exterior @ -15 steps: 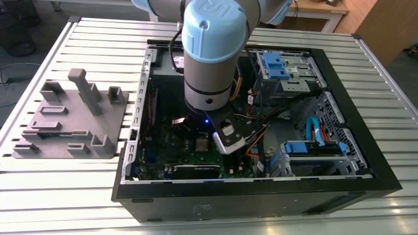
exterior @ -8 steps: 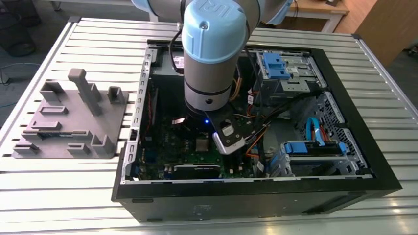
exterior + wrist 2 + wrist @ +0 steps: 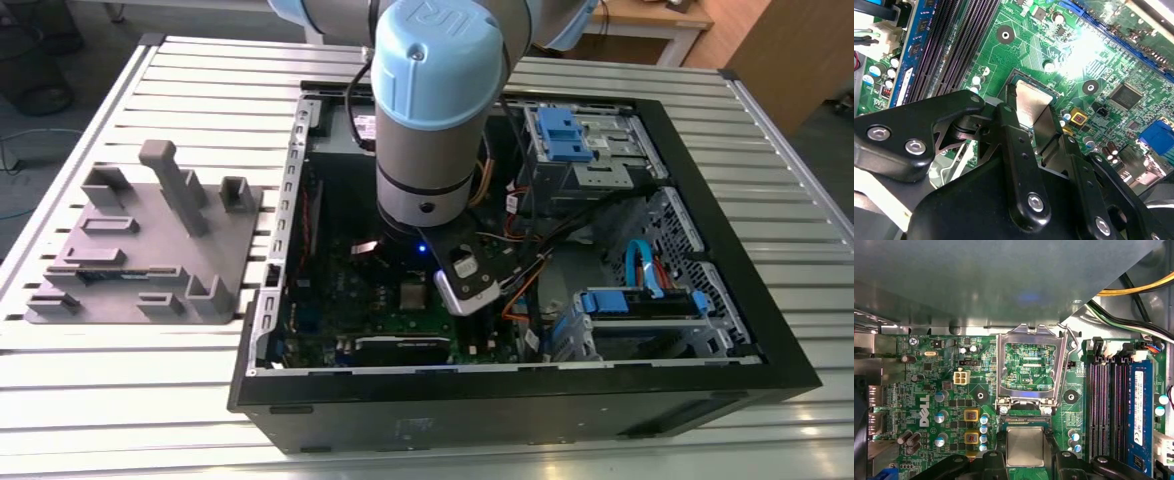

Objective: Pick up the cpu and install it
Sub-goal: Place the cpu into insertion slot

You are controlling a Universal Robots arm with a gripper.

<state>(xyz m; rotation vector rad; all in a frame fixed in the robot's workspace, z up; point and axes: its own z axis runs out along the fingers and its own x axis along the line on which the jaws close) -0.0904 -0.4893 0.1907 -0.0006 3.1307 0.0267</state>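
The cpu (image 3: 1025,447), a small square chip with a silvery top, sits level at the motherboard's socket, between my gripper's black fingers (image 3: 999,442). In both wrist views my gripper (image 3: 1025,441) is shut on the cpu (image 3: 1030,102), one finger against each of two opposite edges. The silver metal socket frame (image 3: 1000,370) stands swung open right beside the chip. In the exterior view my gripper (image 3: 462,284) reaches down into the open computer case (image 3: 534,410), over the green motherboard (image 3: 400,335).
Black memory slots (image 3: 1106,410) and a blue memory stick (image 3: 1139,410) run alongside the socket. Yellow and black cables (image 3: 1134,290) cross near the case wall. Drive bays with blue latches (image 3: 574,135) fill the case's far side. A grey plastic fixture (image 3: 147,250) stands on the slatted table.
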